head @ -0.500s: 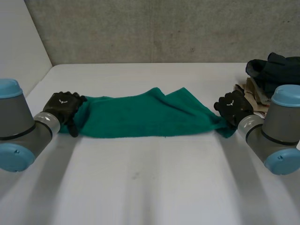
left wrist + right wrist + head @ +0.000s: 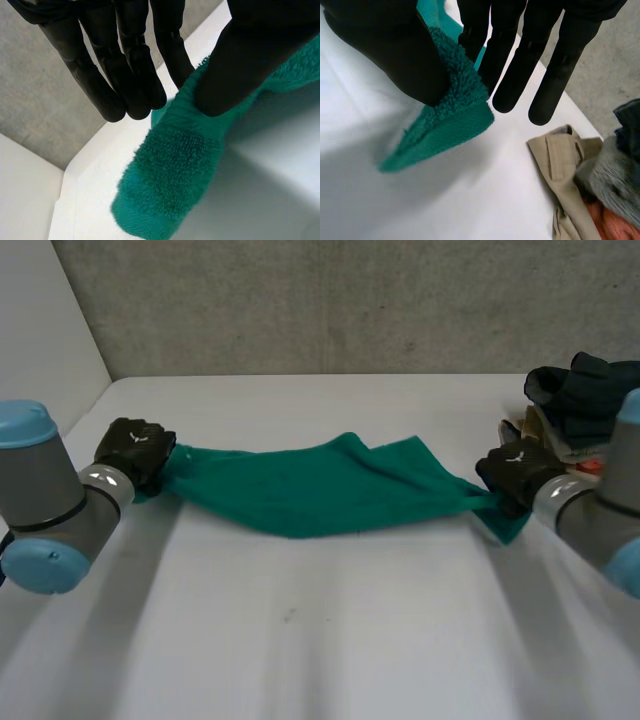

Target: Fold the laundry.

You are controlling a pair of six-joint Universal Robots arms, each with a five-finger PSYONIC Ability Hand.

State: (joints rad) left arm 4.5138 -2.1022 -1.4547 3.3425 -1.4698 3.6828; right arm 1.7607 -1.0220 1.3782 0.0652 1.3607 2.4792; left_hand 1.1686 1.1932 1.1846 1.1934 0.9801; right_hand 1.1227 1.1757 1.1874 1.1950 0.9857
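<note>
A green towel (image 2: 320, 490) hangs stretched between my two hands, sagging in the middle just over the white table (image 2: 300, 640). My left hand (image 2: 133, 452) grips the towel's left end; in the left wrist view the thumb (image 2: 250, 55) pinches the green towel (image 2: 175, 170) against the fingers (image 2: 135, 75). My right hand (image 2: 515, 472) holds the right end, and in the right wrist view its thumb (image 2: 395, 45) presses the green towel (image 2: 455, 115) against straight fingers (image 2: 515, 55), with a corner dangling below.
A heap of other laundry (image 2: 575, 410), dark, beige and orange pieces, lies at the table's right edge close behind my right hand; it is seen as the beige and grey clothes (image 2: 585, 185) past the fingertips. A grey wall (image 2: 330, 300) backs the table.
Both hands have moved outward and lifted, pulling the towel taut off the table; its lower edge now sags in a curve instead of lying flat.
</note>
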